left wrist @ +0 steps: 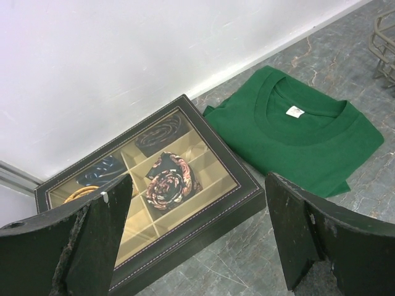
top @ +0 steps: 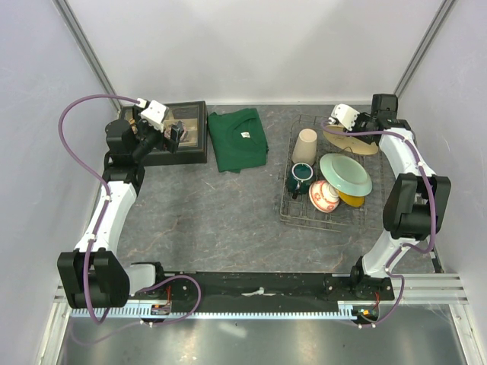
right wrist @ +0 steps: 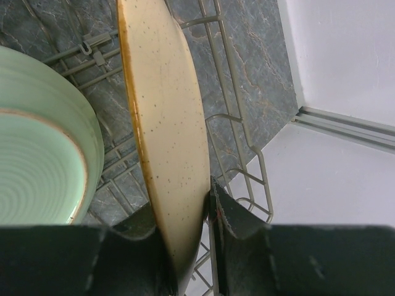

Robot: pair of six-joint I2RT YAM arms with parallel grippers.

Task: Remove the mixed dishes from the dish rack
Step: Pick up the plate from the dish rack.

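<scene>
Rack (top: 284,217): one, grey wire, on the right half of the table (top: 221,220), in front of the right arm and to the right of the cloth (top: 238,139). Six dishes are in it: three plates, one bowl, one mug, one tumbler.

One folded green cloth lies flat at the table's far side, between the rack and the one black tray (top: 199,156). The tray sits at the far left, just beside the cloth, with coiled items in its compartments.

Of the plates, the green plate (top: 345,173) leans mid-rack, the cream plate (top: 358,144) is at the far end, and the yellow plate (top: 354,201) peeks out under the green one's near edge. The bowl (top: 325,196) rests tipped at the near end, beside the mug (top: 299,179). The tumbler (top: 305,146) lies in the far left corner.

Two grippers. The right gripper (right wrist: 188,246) is clamped on the cream plate's rim; the plate stands on edge between its fingers, above the rack's wires. The left gripper (left wrist: 197,240) hangs over the tray's near edge, jaws spread wide, holding nothing.
</scene>
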